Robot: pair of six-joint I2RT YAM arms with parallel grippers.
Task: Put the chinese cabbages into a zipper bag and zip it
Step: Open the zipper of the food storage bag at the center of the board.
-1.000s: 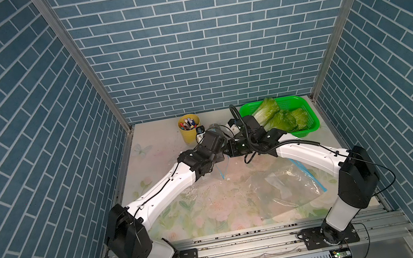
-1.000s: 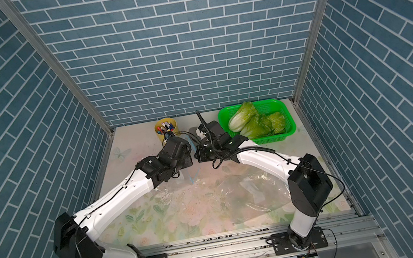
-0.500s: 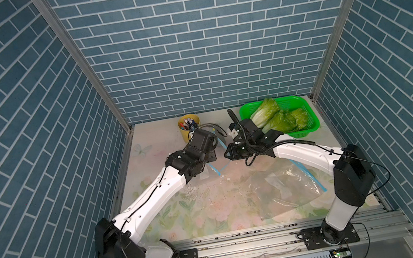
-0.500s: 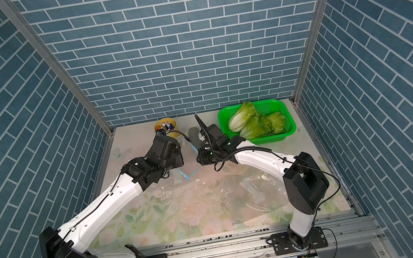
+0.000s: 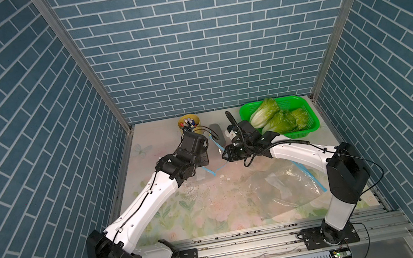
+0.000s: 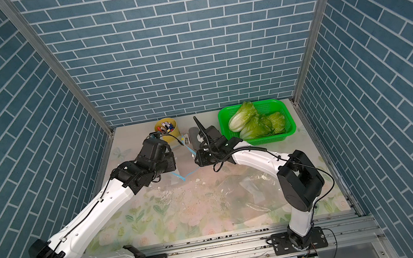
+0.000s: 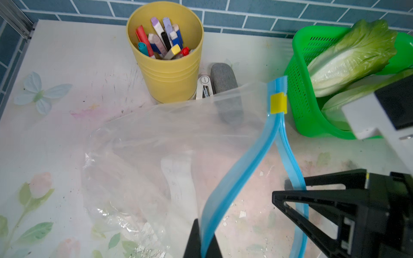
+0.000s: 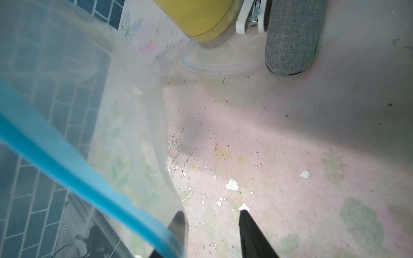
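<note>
Three chinese cabbages lie in the green basket at the back right. My left gripper is shut on the blue zip strip of the clear zipper bag and holds its mouth off the table. The bag's yellow slider sits at the far end of the strip. Close beside it, my right gripper is open. The bag's film and blue strip drape over one of its fingers, and only bare table shows between the jaws.
A yellow cup of pens, a white stapler and a grey oblong pad stand at the back middle. Another clear bag lies flat at the front right. Blue brick walls close in three sides.
The two grippers were together at the bag's mouth. My left arm has pulled away leftward with the strip, and my right gripper's jaws have opened off it.
</note>
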